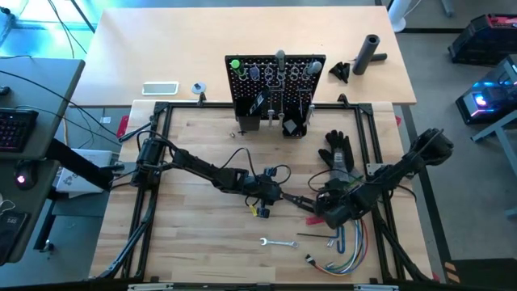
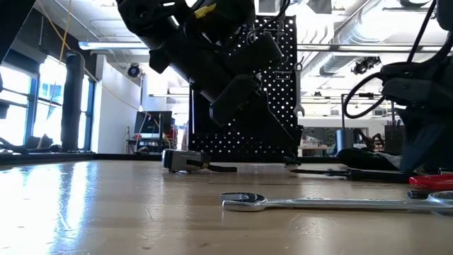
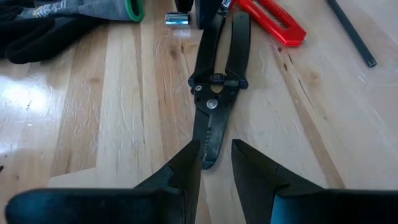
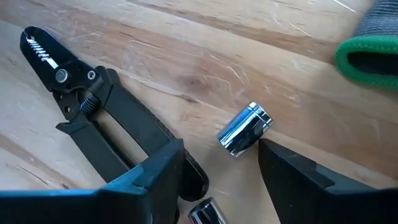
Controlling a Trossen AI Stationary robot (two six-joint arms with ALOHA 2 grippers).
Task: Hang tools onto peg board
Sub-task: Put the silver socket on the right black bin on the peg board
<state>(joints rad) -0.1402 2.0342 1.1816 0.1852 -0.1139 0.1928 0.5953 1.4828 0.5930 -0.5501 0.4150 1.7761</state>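
Pliers (image 3: 214, 93) lie flat mid-table, well short of the far peg board (image 1: 275, 81). Left gripper (image 3: 216, 163), fingers narrowly parted, straddles their tip; right gripper (image 4: 217, 171) spread wide by the handles. Closing on that thin tip, they could pivot and slip out.

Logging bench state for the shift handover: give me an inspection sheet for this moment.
Surface: wooden table, bare at front left.
Job's things: peg board upright at the back, some tools hung; black pliers flat between the arms; wrench and red tool lying loose.
Clutter: glove, two chrome sockets, wire bundle.
Grippers: left gripper low at the pliers' nose, fingers part open, not gripping; right gripper open, one finger beside the pliers' handles.
Cables: on the left arm.
Surroundings: black cylinder behind the board; no person seen.
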